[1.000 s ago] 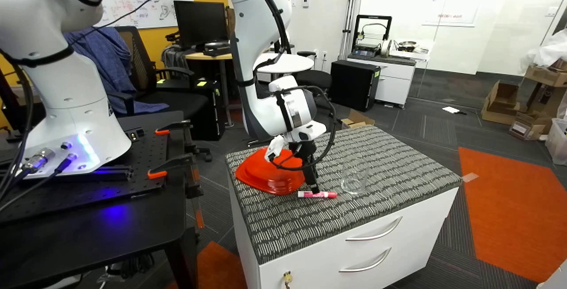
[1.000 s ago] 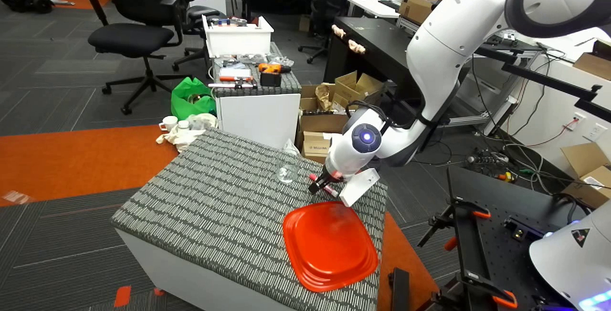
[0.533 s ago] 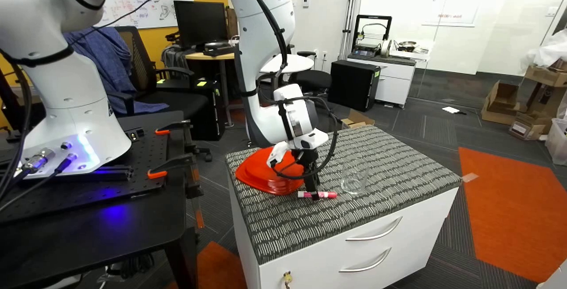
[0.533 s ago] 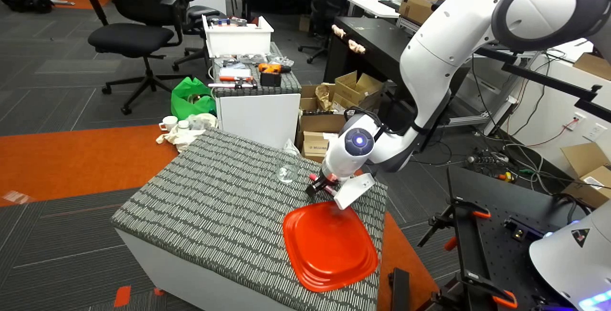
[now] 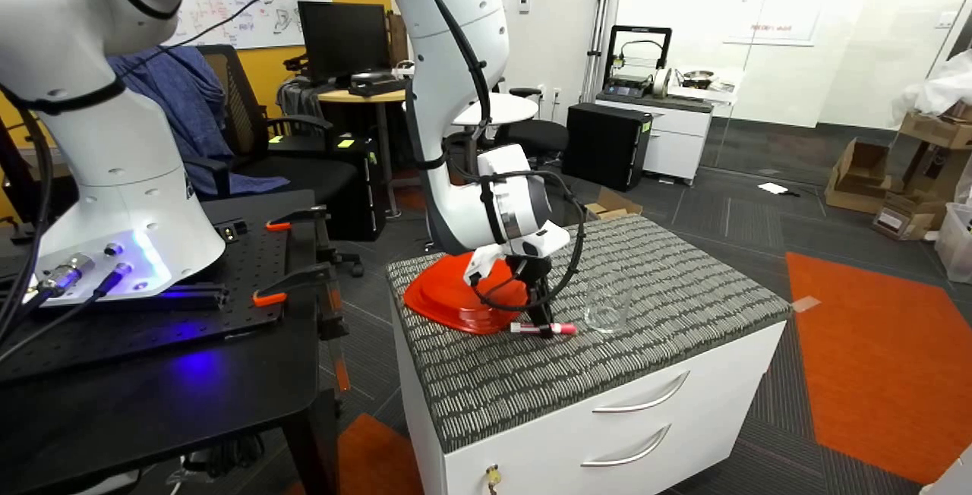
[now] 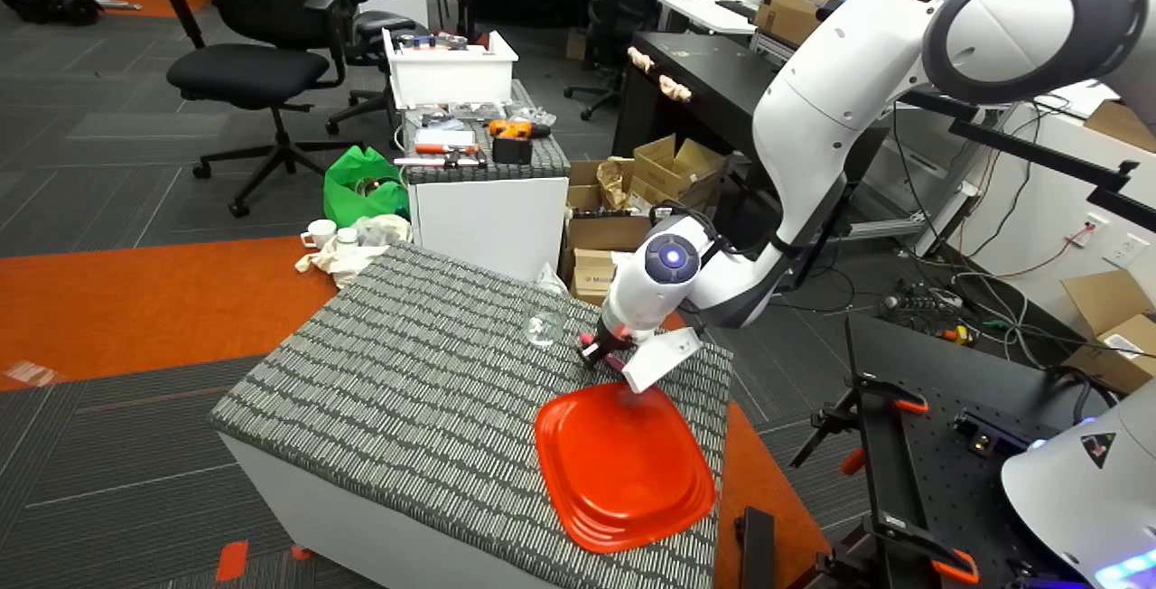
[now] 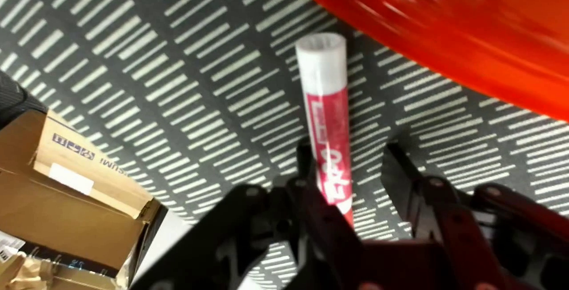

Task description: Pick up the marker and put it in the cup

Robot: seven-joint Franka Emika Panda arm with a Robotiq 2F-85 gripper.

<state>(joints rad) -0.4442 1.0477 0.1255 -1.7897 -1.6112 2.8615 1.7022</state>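
Note:
The marker (image 7: 331, 134), red with a white end, lies on the patterned cabinet top. In the wrist view it runs between the fingers of my gripper (image 7: 347, 147). The left finger is right up against it or overlapping its side, while a gap of bare surface separates it from the right finger. So the jaws are part-way apart and not closed on it. The marker's red end is hidden behind the gripper. The clear cup (image 5: 606, 309) stands upright close to the marker's red end, seen only as a faint cup (image 6: 543, 322) in the exterior views.
A wide orange-red dish (image 6: 623, 462) lies beside the marker's white end, its rim (image 7: 413, 63) near the gripper. The cabinet top (image 6: 388, 372) ends in an edge close to the marker. Cardboard boxes (image 7: 75, 192) stand below that edge.
The gripper has come down around the marker and shifted slightly toward the cup. The marker has moved a little with it. Cup and dish have not moved.

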